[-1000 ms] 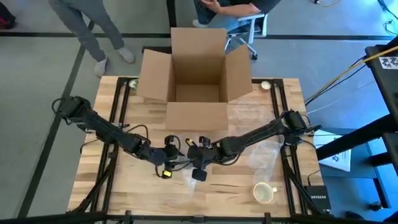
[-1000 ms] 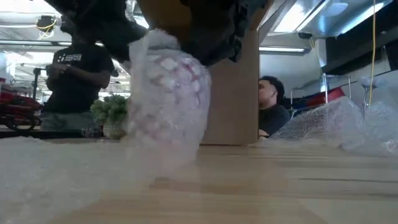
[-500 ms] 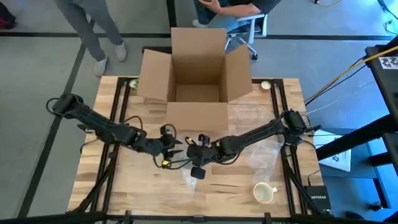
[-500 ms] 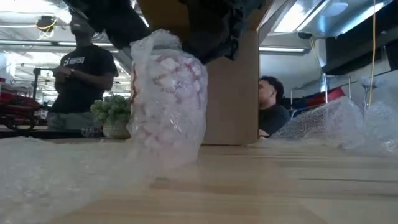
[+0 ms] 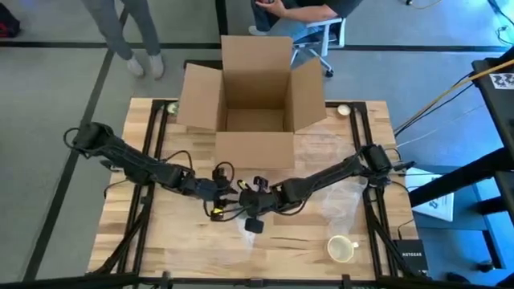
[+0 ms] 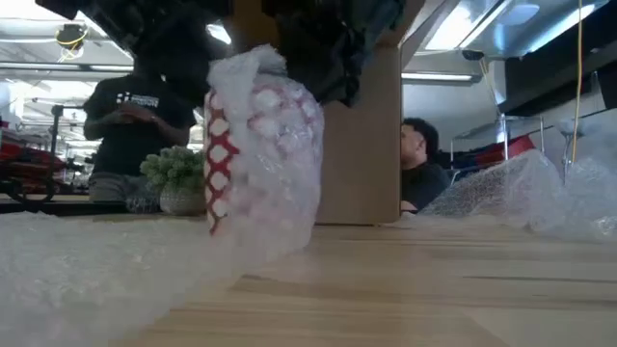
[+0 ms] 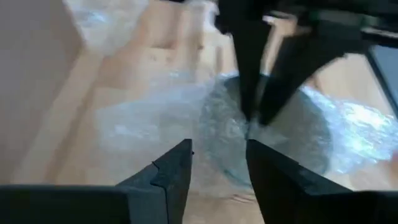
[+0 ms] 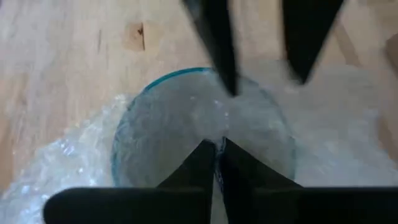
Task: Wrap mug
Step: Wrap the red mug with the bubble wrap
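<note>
The mug [image 6: 260, 154], white with a red lattice, stands upright on its base on the wooden table [image 5: 161, 233], near the middle. Bubble wrap [image 6: 289, 202] covers its top and most of its wall and trails onto the table [image 6: 77, 270]. My right gripper [image 8: 217, 152] is above the mug's mouth [image 8: 199, 124], shut on the wrap. My left gripper [image 7: 217, 160] stands open just left of the mug [image 5: 241, 210], its fingers pointing at the mug's mouth with nothing between them. My right gripper pinches the bubble wrap over the mug's mouth [image 8: 214, 134] between its two shut fingers. The fingers come from above, pointing down. How many layers they have cannot be told. The wrap rises to a peak [image 6: 246, 60] over the mug, which stays standing on the table.
An open cardboard box [image 5: 253, 104] stands at the table's far side. A cream mug [image 5: 341, 249] sits near the front right, with loose bubble wrap [image 5: 341, 201] beside it. A small potted plant [image 6: 174, 183] is at the far left. People are beyond the far edge.
My left gripper has shifted a little toward the table's far edge and closer to the mug. The wrap on one side of the mug has drawn back, and the red lattice there now shows bare. The mug has stayed upright in place.
</note>
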